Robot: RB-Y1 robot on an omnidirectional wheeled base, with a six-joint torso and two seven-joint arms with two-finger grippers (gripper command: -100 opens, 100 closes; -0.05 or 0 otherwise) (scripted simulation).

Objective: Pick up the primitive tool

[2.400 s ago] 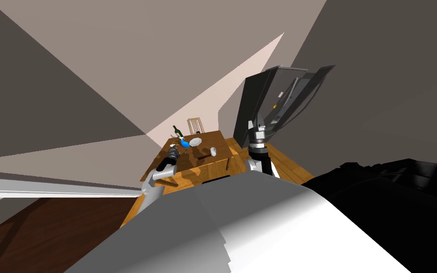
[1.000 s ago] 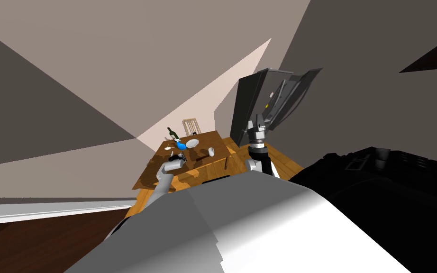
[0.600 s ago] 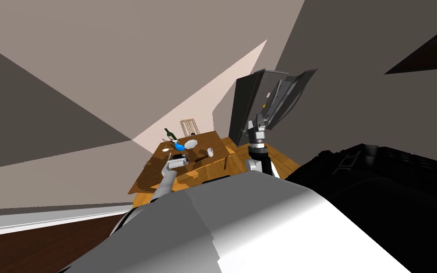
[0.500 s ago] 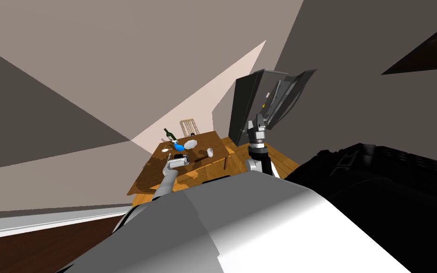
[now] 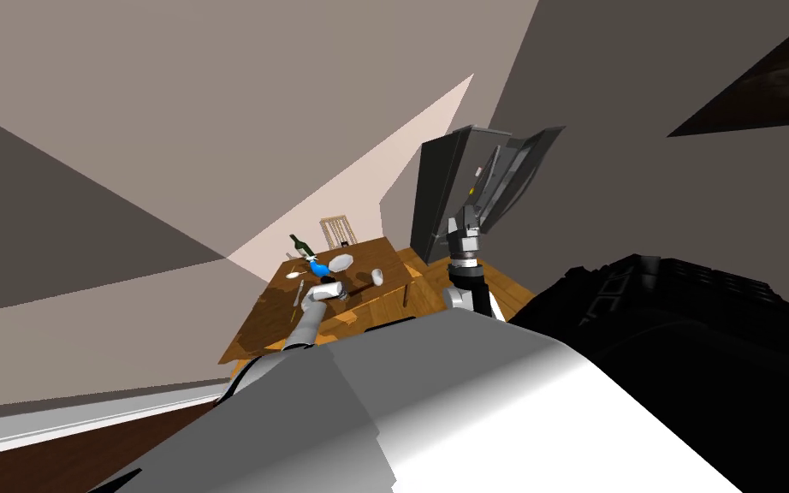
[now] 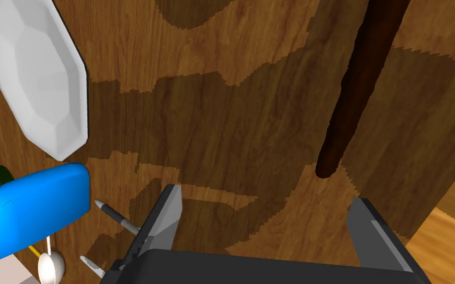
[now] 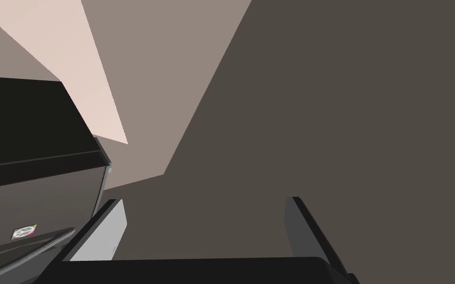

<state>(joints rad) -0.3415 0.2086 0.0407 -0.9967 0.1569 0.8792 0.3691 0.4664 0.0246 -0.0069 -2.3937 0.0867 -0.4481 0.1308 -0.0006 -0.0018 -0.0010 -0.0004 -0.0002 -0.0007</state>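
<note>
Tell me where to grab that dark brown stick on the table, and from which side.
Grip the stick on its slimmer stretch, just past the rounded end nearest the left claw. It lies flat on the table and is long and narrow, so come down from above with the open claw's fingers straddling its width, not its length.

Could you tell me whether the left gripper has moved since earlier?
Yes: the left gripper has shifted right over the table, past the blue object toward the cup.
</note>
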